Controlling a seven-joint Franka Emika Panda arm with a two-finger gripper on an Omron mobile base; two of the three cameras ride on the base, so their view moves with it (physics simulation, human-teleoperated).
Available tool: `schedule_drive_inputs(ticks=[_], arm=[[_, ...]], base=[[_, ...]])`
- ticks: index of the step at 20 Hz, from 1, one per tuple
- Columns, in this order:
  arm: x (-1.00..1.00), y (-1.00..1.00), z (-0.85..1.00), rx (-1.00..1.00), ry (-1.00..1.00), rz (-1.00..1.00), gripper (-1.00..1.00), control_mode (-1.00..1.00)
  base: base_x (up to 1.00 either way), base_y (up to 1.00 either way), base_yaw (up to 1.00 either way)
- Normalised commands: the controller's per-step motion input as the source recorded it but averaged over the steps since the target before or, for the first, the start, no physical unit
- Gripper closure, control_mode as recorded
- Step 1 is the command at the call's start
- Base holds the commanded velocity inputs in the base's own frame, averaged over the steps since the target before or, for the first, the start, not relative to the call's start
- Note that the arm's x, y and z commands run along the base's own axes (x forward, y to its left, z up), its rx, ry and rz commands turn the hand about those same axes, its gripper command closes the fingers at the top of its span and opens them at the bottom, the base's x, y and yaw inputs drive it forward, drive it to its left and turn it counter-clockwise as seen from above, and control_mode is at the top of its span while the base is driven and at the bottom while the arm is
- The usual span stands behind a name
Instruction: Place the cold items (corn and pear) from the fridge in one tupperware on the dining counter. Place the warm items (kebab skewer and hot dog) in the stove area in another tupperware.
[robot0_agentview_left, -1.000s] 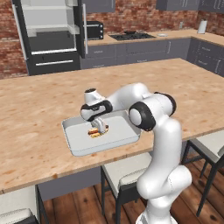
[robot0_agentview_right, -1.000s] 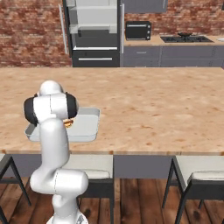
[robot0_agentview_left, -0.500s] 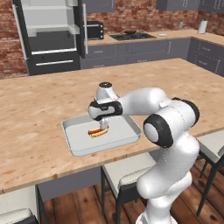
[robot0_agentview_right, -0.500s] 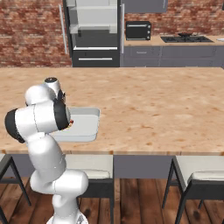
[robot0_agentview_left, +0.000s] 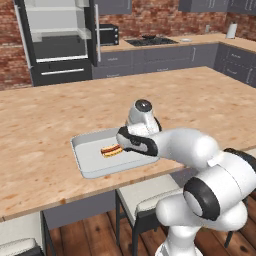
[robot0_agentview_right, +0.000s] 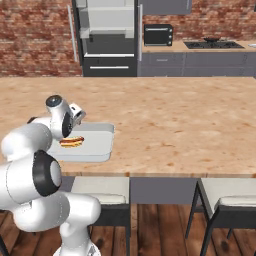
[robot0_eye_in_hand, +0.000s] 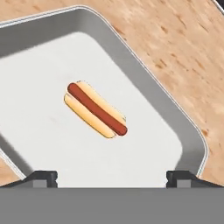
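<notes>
Hand view: hot dog (robot0_eye_in_hand: 96, 109) lies flat on the smooth pale floor of a shallow grey tray (robot0_eye_in_hand: 144, 72), tan bun, red-orange sausage along its length. Tray has rounded corners and a raised, sloped rim. It sits on the dining counter (robot0_eye_in_hand: 183, 48), light wood grain, matte. The gripper (robot0_eye_in_hand: 111, 177) looks down from above the tray; its two dark finger tips stand far apart at the bottom edge, jaws wide, nothing between them, clear of the hot dog.

Left base view: tray (robot0_agentview_left: 85, 167) is near the counter's front edge, hot dog (robot0_agentview_left: 111, 149) roughly mid-tray. The white arm reaches forward and left from the lower right, forearm about level, wrist bent over the tray's right side. Dining counter (robot0_agentview_left: 60, 115) is long and wide. Fridge (robot0_agentview_left: 57, 35) at the back stands open, dark grey shell, white interior.

Right base view: hot dog (robot0_agentview_right: 72, 142) sits in the tray (robot0_agentview_right: 100, 145), in full view. Pale cushioned stools (robot0_agentview_right: 235, 192) are tucked under the counter.
</notes>
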Motion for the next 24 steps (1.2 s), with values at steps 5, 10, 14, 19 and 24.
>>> schedule_drive_inputs(ticks=[5, 10, 14, 19, 24], arm=[[-0.15, -0.01, 0.97, 0.01, 0.10, -0.75, -1.00, -1.00], [-0.41, -0.01, 0.84, 0.13, 0.05, -0.70, -1.00, -1.00], [-0.87, -0.23, 0.50, 0.27, -0.08, -0.34, -1.00, -1.00], [-1.00, -0.33, 0.41, 0.57, -0.41, 0.00, -1.00, -1.00], [-1.00, -0.34, 0.33, 0.58, -0.47, 0.00, -1.00, -1.00]], base=[[0.00, 0.00, 0.00], [0.00, 0.00, 0.00], [0.00, 0.00, 0.00], [0.00, 0.00, 0.00], [0.00, 0.00, 0.00]])
